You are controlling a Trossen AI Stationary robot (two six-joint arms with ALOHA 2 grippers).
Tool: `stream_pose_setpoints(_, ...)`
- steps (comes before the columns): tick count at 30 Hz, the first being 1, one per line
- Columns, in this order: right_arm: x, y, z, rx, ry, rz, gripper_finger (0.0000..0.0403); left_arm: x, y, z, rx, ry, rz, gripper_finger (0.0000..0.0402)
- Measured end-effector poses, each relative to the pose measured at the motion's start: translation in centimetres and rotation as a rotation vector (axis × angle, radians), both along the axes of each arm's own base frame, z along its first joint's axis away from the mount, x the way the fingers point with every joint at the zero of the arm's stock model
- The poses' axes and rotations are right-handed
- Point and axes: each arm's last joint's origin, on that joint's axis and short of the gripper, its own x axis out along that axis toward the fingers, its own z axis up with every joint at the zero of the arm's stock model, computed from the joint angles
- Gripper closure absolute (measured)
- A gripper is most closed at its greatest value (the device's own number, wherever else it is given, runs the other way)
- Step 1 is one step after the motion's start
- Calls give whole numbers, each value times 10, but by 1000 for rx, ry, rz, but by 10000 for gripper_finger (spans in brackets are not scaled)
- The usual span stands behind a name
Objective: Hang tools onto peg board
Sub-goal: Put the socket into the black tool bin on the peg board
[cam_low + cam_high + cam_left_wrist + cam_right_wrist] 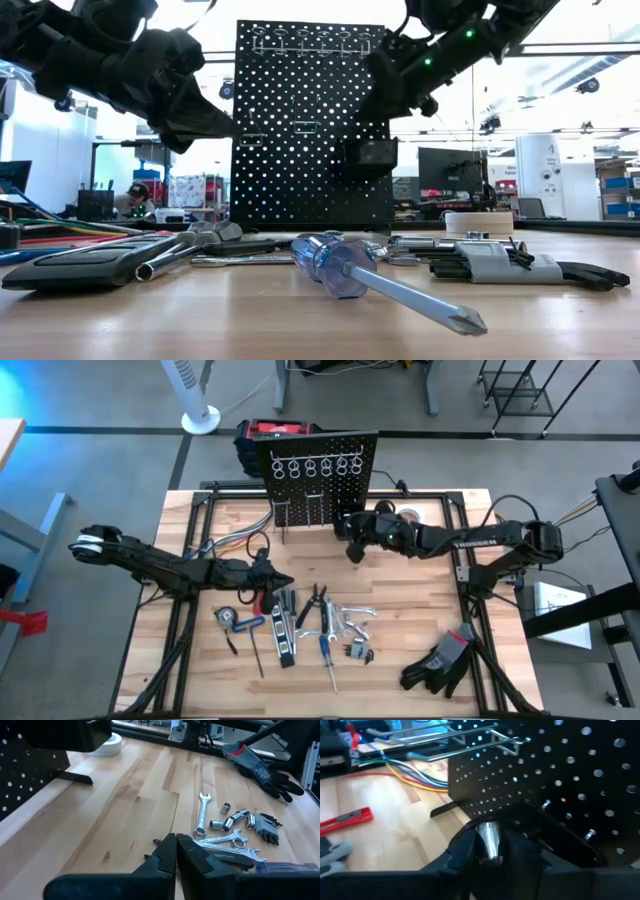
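socket: a small silver socket (488, 839) sits between your right gripper (492, 851) fingers, right over the peg board (322, 468) bin (369, 158).
step: looks like the drop-off; jaws narrow, socket not clear yet.
next: you'd want to open wider, then back off.
left gripper (176, 855): pinched closed, empty, above the wrenches (202, 815) on the table.

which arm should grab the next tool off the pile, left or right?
Right, probably. The left gripper, shut and empty, hovers right beside the tools. The right gripper is up at the peg board by its small bin, with a silver socket between its fingers.
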Motion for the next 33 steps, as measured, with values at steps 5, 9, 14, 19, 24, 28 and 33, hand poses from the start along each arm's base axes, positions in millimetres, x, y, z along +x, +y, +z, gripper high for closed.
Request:
stream_pose_setpoints(5, 0, -3, 0, 4, -4, -11, 238, 0, 0, 0, 0, 0, 0, 401)
stream_pose_setpoints(9, 0, 4, 0, 22, 1, 5, 198, -1, 0, -2, -3, 7, 0, 401)
stream_pose_setpoints(14, 3, 34, -9, 31, 44, 110, 173, -5, -2, -9, -16, 86, 14, 401)
stream_pose_setpoints(19, 6, 75, -24, 24, 104, 246, 176, -8, -1, -14, -29, 138, 72, 401)
stream_pose_setpoints(24, 5, 111, -37, 41, 146, 347, 190, -7, -3, -14, -32, 129, 65, 401)
stream_pose_setpoints(28, 4, 128, -59, 138, 222, 380, 190, -8, -2, -14, -64, 125, 109, 401)
stream_pose_setpoints(33, 6, 146, -88, 252, 313, 456, 178, -8, -3, -14, -93, 123, 126, 401)
